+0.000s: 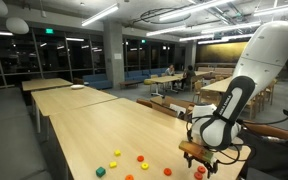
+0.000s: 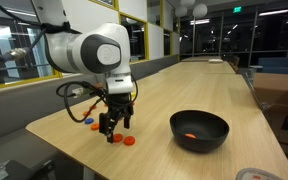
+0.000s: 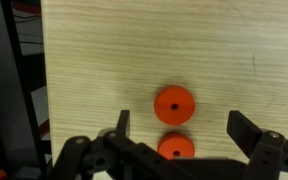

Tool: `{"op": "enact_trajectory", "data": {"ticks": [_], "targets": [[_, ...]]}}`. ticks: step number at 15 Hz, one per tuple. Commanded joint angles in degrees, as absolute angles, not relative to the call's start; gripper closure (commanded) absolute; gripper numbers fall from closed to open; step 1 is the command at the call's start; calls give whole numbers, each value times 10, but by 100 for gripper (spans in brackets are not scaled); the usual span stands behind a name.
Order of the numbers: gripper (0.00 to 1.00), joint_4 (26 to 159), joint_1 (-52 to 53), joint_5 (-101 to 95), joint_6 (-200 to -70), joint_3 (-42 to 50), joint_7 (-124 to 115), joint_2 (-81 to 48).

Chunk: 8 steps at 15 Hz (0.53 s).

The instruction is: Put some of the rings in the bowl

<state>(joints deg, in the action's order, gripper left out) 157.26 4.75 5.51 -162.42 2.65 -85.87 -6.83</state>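
In the wrist view two orange-red rings lie flat on the wooden table, one (image 3: 174,104) just ahead of my gripper (image 3: 184,128) and one (image 3: 176,148) between its fingers. The gripper is open and holds nothing, hovering close above them. An exterior view shows the gripper (image 2: 114,130) pointing down over the same two rings (image 2: 112,139) (image 2: 128,141). To their right stands the black bowl (image 2: 174,122) with one orange ring (image 2: 190,136) inside it. More rings, yellow (image 1: 117,153) and red (image 1: 142,157), are scattered on the table in an exterior view, away from the gripper (image 1: 198,160).
A blue piece (image 2: 91,125) and an orange one (image 2: 84,119) lie behind the gripper near the table edge. A green cube (image 1: 100,171) sits among the scattered pieces. The table edge runs along the left of the wrist view (image 3: 40,90). Long tables stretch behind.
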Motion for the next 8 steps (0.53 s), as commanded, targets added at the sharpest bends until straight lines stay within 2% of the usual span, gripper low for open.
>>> {"op": "enact_trajectory", "data": {"ticks": [1,8], "targets": [[0,1564,49,51,-1633,25,-863,-72],[0,1564,48,76,-1662,13,-850,-94]]}}
